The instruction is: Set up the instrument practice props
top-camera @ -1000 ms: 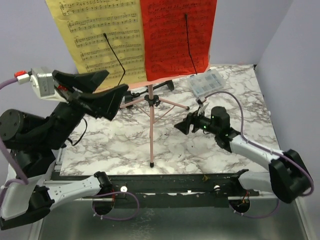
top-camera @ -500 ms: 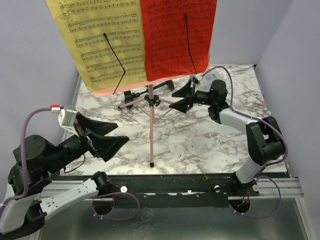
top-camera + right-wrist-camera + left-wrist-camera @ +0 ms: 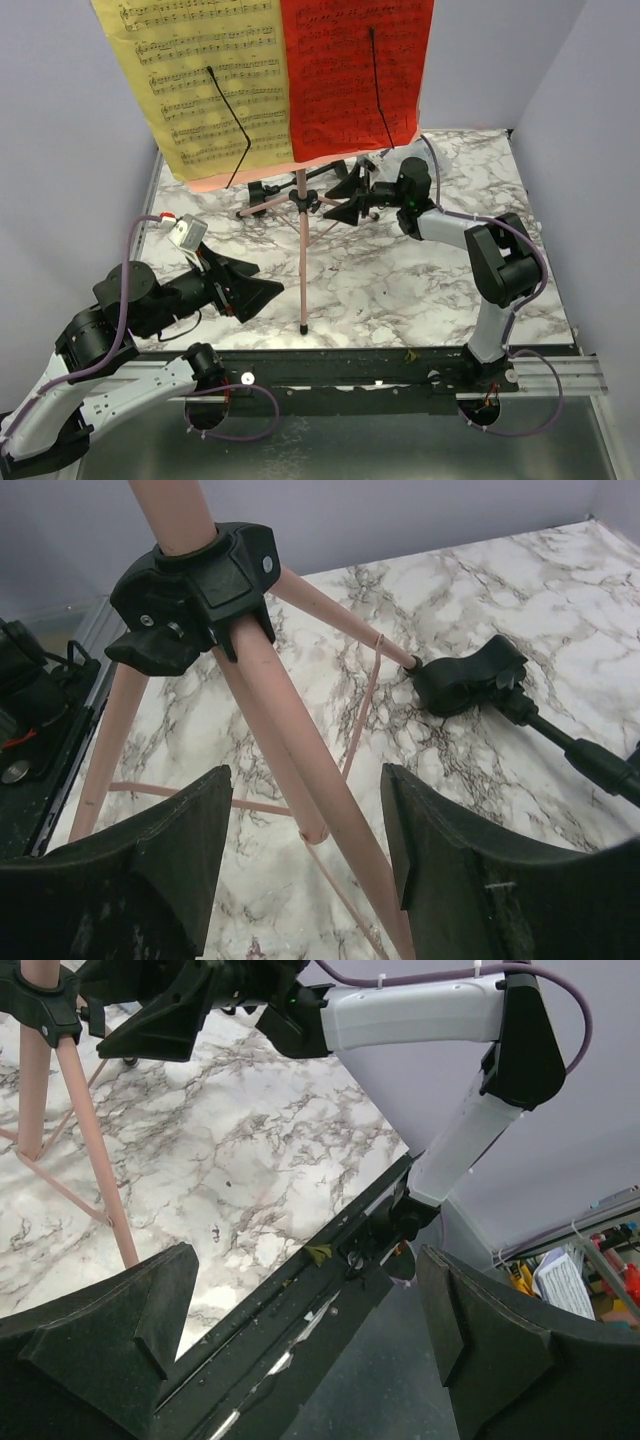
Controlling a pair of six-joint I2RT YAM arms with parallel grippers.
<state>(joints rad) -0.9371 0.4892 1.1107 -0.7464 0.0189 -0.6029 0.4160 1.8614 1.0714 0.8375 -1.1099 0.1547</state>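
Left gripper (image 3: 268, 280) hangs high over the near left part of the table (image 3: 420, 300), its jaws spread wide and holding nothing. Just past it, the front leg (image 3: 302, 290) of the pink music stand (image 3: 300, 215) comes down to the marble. The stand is upright near the middle of the table.

Further in, the right gripper (image 3: 305, 870) reaches from the right to the tripod, just below the black hub (image 3: 195, 590). Its jaws stand apart with one pink leg between them, and I see a gap on both sides, so nothing is grasped yet.

Behind the tripod the black microphone (image 3: 263, 190) sits on the table, its clip just beside the end of a back leg. Highest and farthest, the yellow page (image 3: 200, 80) and the red page (image 3: 350, 70) rest side by side on the stand.

I judge the step in hand is to adjust the stand by its leg. The next move calls for a soft closing on this thin leg and a slow pull, because the stand is tall, carries its load high and may tip.

A clear plastic box shows at the back of the table, but I cannot make out its contents.
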